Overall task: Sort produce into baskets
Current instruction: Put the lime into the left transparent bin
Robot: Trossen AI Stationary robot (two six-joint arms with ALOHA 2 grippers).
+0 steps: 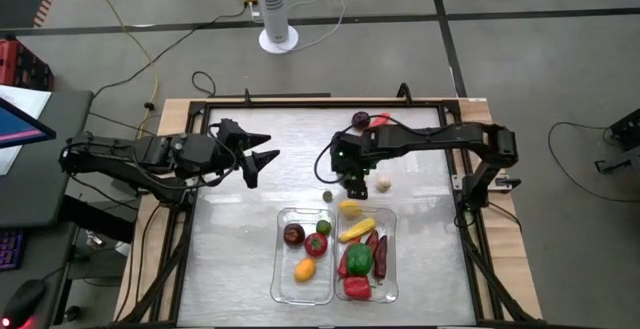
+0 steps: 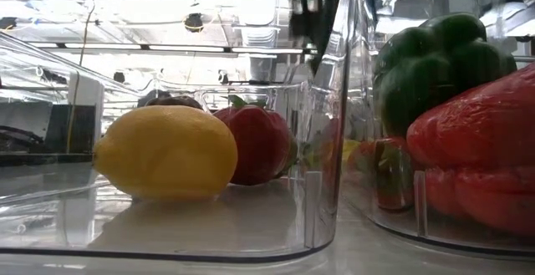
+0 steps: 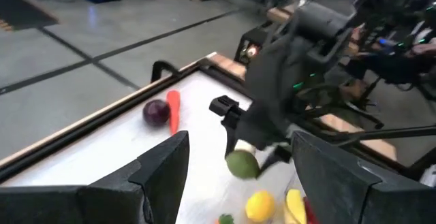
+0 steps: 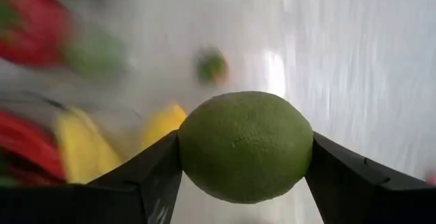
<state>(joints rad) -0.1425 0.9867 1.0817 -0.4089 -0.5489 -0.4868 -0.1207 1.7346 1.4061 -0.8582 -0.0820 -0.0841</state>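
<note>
My right gripper hangs over the table's middle, just beyond the two clear baskets, shut on a green lime. The left basket holds a yellow lemon, a red tomato and a dark purple round piece. In the right basket lie corn, a green pepper and a red pepper. My left gripper waits open above the table's left part, holding nothing. My right gripper pinches the lime between its two fingers, one finger on each of two opposite sides. The fingers come from above and point steeply down. The lime is lifted clear of the table.
Loose on the table are a yellow piece at the right basket's far rim, a small green piece and a whitish piece. A purple round piece and a red-orange piece lie near the far edge. A raised frame borders the table.
</note>
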